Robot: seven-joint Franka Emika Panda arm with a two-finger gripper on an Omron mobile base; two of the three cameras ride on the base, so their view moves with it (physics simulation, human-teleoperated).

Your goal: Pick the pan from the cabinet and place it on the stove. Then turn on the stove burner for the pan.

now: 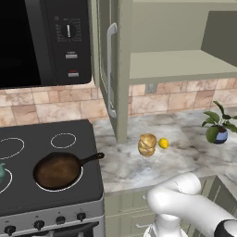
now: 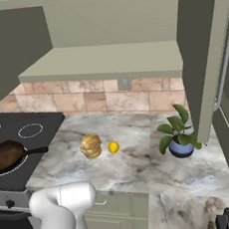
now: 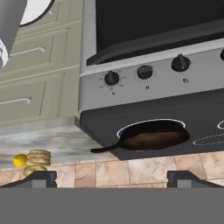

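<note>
The dark pan (image 1: 58,170) sits flat on the stove (image 1: 78,139), over the large ring burner (image 1: 48,189) at the front right, with its handle pointing right toward the counter. In the right base view the pan (image 2: 5,155) lies at the left edge. The cabinet (image 1: 180,65) above the counter stands open, its shelf bare. In the rolled-over hand view my gripper (image 3: 113,179) is open and holds nothing. It looks at the stove's front knobs (image 3: 145,71), with the pan (image 3: 155,134) beyond them.
A stack of bagels (image 1: 147,145) and a lemon (image 1: 163,143) lie on the marble counter beside the stove. A potted plant (image 1: 217,125) stands further right. A teal kettle (image 1: 1,173) is at the stove's left edge, under the black microwave (image 1: 41,41).
</note>
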